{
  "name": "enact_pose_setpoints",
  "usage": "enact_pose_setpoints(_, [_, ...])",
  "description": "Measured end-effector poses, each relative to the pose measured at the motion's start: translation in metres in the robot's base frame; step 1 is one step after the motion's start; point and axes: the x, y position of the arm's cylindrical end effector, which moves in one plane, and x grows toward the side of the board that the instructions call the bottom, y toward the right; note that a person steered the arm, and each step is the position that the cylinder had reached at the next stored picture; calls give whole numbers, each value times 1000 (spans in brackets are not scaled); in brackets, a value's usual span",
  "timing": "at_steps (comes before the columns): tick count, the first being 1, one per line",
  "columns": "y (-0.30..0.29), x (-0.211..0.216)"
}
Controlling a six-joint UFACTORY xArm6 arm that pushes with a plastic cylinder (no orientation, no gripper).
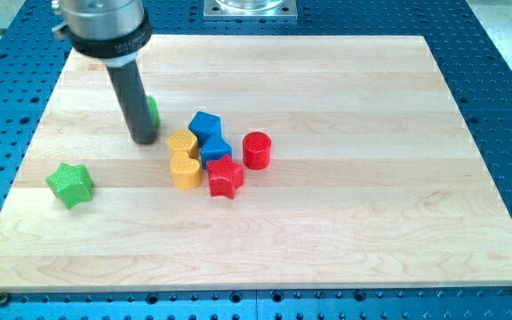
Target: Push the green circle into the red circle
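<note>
writing: none readable anywhere
my tip (143, 140): sat touching green circle (152, 110), mostly hiding it
red circle (257, 149): well right
end effector: plain rod, no jaws

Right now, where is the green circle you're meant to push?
The green circle sits in the view's upper left, mostly hidden behind my rod, just right of my tip and left of the yellow hexagon.

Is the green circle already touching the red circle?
No. The green circle sits behind my tip at the view's left, while the red circle stands far right beyond the blue blocks.
</note>
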Motion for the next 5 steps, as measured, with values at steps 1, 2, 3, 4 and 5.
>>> enact_pose_setpoints(1, [-72,-6])
enact_pose_setpoints(2, [-60,-30])
enact_pose_setpoints(3, [-12,-44])
enact_pose_setpoints(4, [74,-44])
enact_pose_setpoints(5, [98,-52])
